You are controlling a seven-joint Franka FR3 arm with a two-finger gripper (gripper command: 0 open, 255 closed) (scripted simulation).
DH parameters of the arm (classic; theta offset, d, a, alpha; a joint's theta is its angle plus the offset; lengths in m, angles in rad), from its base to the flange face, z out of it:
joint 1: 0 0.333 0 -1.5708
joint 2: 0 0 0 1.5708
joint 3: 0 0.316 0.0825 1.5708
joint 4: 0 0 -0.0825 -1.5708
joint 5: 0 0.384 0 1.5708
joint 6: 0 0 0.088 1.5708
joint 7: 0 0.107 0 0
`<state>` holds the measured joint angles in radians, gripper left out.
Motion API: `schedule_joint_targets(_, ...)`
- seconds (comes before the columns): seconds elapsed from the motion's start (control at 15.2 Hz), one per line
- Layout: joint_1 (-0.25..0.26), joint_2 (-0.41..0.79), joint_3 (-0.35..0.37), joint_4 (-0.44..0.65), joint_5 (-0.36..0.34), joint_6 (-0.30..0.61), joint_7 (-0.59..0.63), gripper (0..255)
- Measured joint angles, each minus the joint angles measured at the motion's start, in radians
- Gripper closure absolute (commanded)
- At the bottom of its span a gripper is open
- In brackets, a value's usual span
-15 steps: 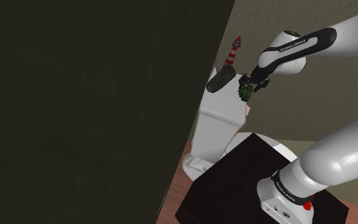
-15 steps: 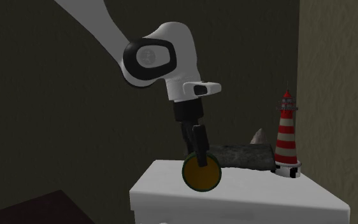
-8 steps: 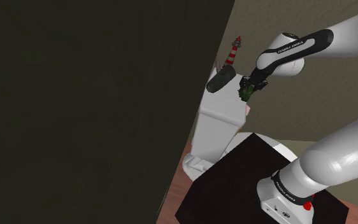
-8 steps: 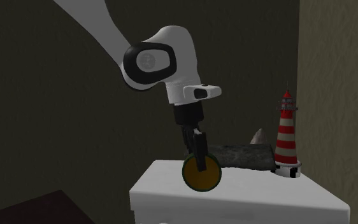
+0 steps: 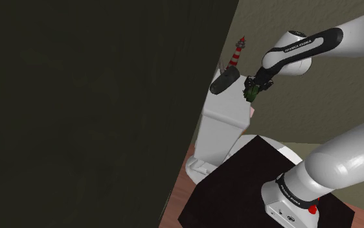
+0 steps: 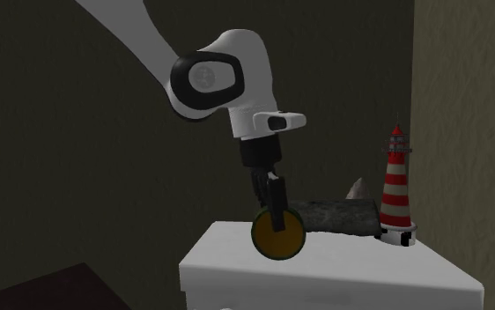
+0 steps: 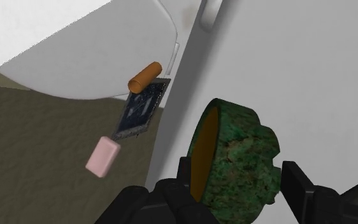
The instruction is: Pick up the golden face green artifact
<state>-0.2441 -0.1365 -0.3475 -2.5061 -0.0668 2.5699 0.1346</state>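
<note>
1. Green artifact (image 6: 281,246) with its golden face sits clamped between our gripper's (image 6: 277,224) black fingers.
2. We see it at the white cabinet's (image 6: 343,275) top, apart from the striped lighthouse (image 6: 395,180).

In the shoulder view, two short lines of pale lettering stand on my arm. One runs along the dark band of my forearm (image 5: 302,44) close to the wrist. The other runs along the dark ring of my lower link (image 5: 292,189). Both are too small for me to make out the letters. I can read no other text.
</note>
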Motion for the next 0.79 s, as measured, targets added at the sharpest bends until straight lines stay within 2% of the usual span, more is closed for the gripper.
schedule_joint_targets(0.79, -0.009, -0.105, 0.019, 0.075, -0.035, -0.177, 0.029, 255)
